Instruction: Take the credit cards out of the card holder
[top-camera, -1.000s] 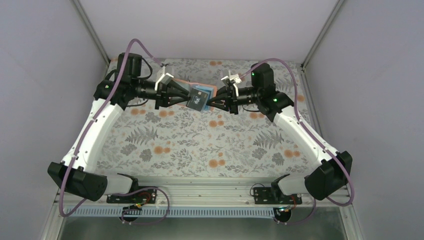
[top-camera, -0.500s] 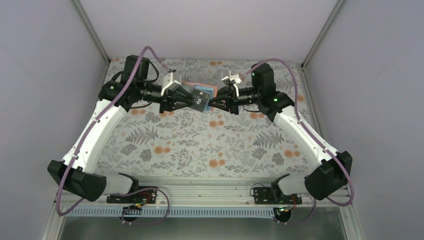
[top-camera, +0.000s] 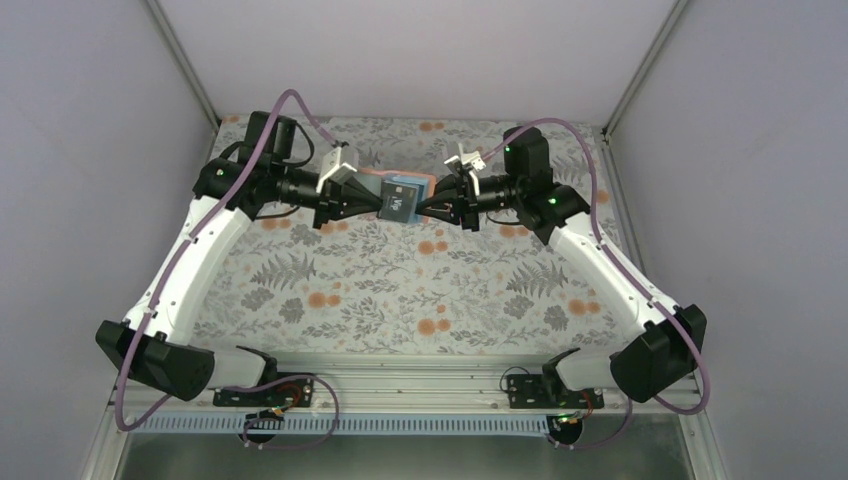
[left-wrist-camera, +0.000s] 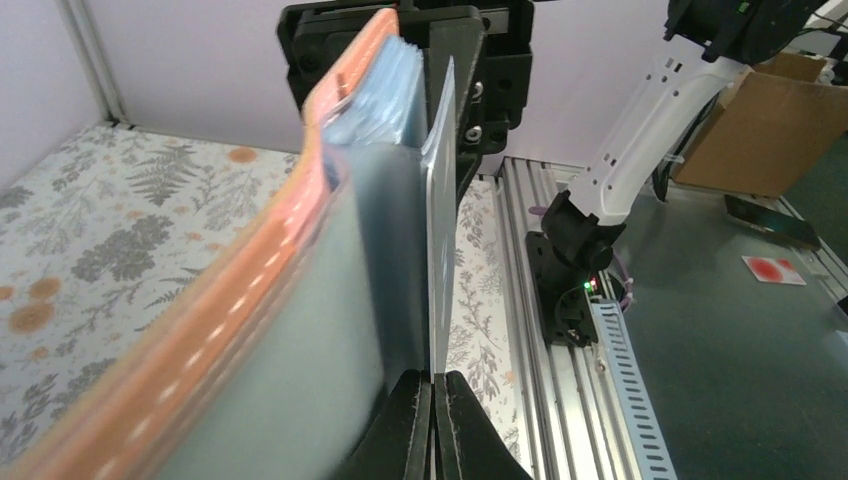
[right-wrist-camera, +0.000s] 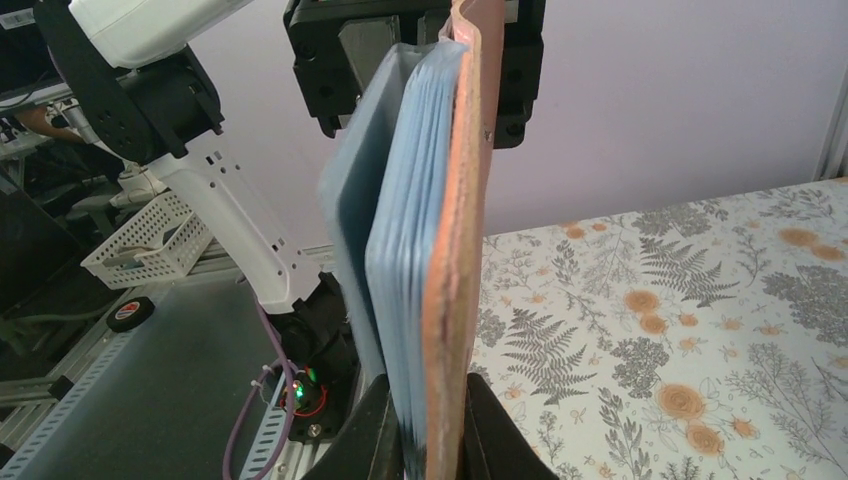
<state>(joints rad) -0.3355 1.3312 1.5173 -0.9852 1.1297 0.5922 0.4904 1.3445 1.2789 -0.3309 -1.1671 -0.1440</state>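
One table (top-camera: 400, 290), spread with a floral cloth, largest of all. Two arms bolted at its near edge, left arm (top-camera: 195, 265) and right arm (top-camera: 600, 265); reach to the far middle and meet tip to tip above the cloth. Two grippers there, nose to nose, with one thing shared between them.

On one side, left gripper (left-wrist-camera: 432, 385): two fingers (left-wrist-camera: 400, 440) drawn almost together, a mere sliver of gap left; pinches the edge of a single thin card. On the other, right gripper (right-wrist-camera: 430, 400): two fingers (right-wrist-camera: 370, 445) narrowed, but wider apart than the left pair; clamps the thick edge of the holder, brown rim and blue layers together.

One card holder (right-wrist-camera: 446, 250), held up clear of the table between both grippers; stands on edge in both wrist views. Tan-brown outside, light blue inside, several stacked pocket layers; bows a little in the left wrist view.

One black card (top-camera: 398, 205) with pale markings, smallest of all. Lies against the holder's blue inner face on the near side, tilts its face toward the overhead camera, shows only as a thin pale line from the left wrist. Counts as one card seen for certain; cannot tell whether others sit in the pockets.
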